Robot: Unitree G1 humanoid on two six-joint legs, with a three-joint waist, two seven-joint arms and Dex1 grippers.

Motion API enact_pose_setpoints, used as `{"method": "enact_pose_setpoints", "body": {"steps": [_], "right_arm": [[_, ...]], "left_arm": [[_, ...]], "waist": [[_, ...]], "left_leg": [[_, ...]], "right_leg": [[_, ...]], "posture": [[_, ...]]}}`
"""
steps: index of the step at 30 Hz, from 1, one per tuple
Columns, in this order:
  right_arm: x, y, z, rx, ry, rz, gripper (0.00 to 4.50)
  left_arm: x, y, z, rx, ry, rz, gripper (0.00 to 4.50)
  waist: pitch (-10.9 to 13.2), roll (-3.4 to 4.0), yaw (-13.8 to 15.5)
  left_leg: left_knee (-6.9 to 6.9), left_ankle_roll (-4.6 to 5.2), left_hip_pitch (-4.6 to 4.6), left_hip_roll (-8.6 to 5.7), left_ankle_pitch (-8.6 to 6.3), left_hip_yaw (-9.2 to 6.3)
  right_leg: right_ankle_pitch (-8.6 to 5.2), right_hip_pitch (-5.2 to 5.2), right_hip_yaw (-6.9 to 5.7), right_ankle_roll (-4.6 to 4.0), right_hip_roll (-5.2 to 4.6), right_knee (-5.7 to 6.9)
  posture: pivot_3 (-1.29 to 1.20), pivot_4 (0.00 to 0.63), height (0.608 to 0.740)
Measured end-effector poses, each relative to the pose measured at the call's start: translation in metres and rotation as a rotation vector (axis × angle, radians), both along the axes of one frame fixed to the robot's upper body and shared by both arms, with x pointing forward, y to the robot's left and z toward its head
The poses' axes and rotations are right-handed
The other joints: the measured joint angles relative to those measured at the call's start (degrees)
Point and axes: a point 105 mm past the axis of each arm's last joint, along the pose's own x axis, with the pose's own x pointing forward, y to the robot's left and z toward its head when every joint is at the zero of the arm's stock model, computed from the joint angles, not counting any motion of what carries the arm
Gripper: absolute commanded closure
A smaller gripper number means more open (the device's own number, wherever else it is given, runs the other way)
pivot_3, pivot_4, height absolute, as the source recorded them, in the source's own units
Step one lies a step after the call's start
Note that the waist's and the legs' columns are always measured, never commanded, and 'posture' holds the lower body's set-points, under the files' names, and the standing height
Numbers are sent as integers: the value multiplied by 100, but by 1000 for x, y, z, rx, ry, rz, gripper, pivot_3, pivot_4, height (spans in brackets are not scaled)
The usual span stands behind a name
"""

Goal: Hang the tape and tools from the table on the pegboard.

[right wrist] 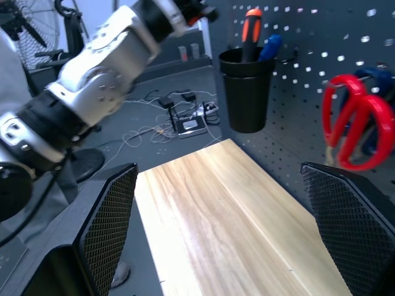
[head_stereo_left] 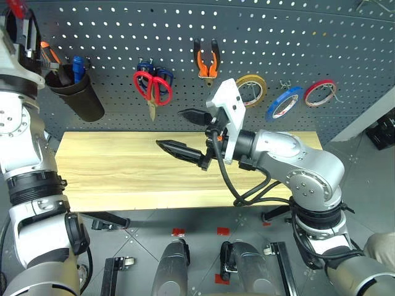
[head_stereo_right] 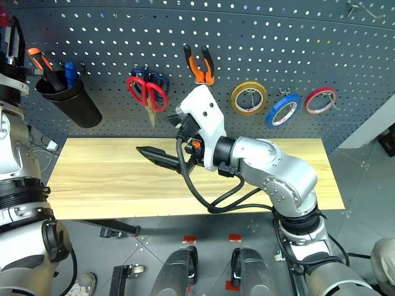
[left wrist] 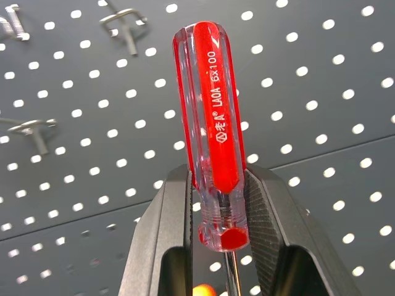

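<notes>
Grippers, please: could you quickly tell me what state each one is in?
Left gripper: closed on the screwdriver.
Right gripper: open, empty.

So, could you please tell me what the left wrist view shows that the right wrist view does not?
Left wrist view: the left gripper shut on the screwdriver, its translucent red handle before bare metal hooks. Right wrist view: the right gripper open above the table, the black cup of tools and the red-handled scissors. Both show the pegboard.
</notes>
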Motion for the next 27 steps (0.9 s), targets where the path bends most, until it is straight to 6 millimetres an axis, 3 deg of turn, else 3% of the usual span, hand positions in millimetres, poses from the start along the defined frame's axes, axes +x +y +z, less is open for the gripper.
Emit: {"method": "enact_pose_setpoints", "body": {"steps": [5,9,13,15,18,22,23,27], "right_arm": [[1,0,-1,-7,-3,-12,0],[2,-1,-1,-8,-4,-14,0],[2,-1,-1,-10,-7,-19,0],[3,-2,-1,-11,-11,-25,0],[4,-3,1,-4,-23,-31,0],[7,-13,1,13,-46,-70,0],[8,-18,0,14,-55,-91,0],[24,-45,-17,-5,-75,-240,0]], "left_arm": [[0,10,-17,-28,28,46,3672],[-6,27,-24,-83,22,108,2483],[-7,29,-25,-101,19,111,1247],[-5,28,-31,-109,35,104,1247],[-5,9,-36,-90,42,50,1247],[-14,-39,-42,-41,63,-86,1247],[-16,-46,-49,-43,93,-110,1247],[-11,-60,-112,-140,361,-170,1247]], "waist": [[-3,4,-59],[-4,2,-47],[-26,-3,-19],[-61,-4,-14],[-88,-15,-17],[-152,-15,-22],[-180,-14,-24],[-283,-7,-34]], "left_leg": [[-1,0,1,4,0,1],[0,0,1,3,0,0],[4,1,1,0,0,-1],[4,1,0,-1,0,-1],[5,1,0,0,0,-3],[4,1,1,-1,0,0],[1,1,1,-1,0,0],[-3,0,13,4,1,3]], "right_leg": [[0,-3,1,-1,1,3],[1,-2,-1,-1,0,3],[1,1,-1,-1,-2,3],[1,1,0,-1,-2,3],[1,2,-1,-2,-2,3],[2,5,6,-3,-2,0],[2,4,5,-3,-2,-4],[2,6,13,-3,5,8]], "posture": [[2,200,740],[2,200,740],[3,196,740],[-2,192,740],[2,182,740],[16,170,740],[19,165,740],[26,149,740]]}}
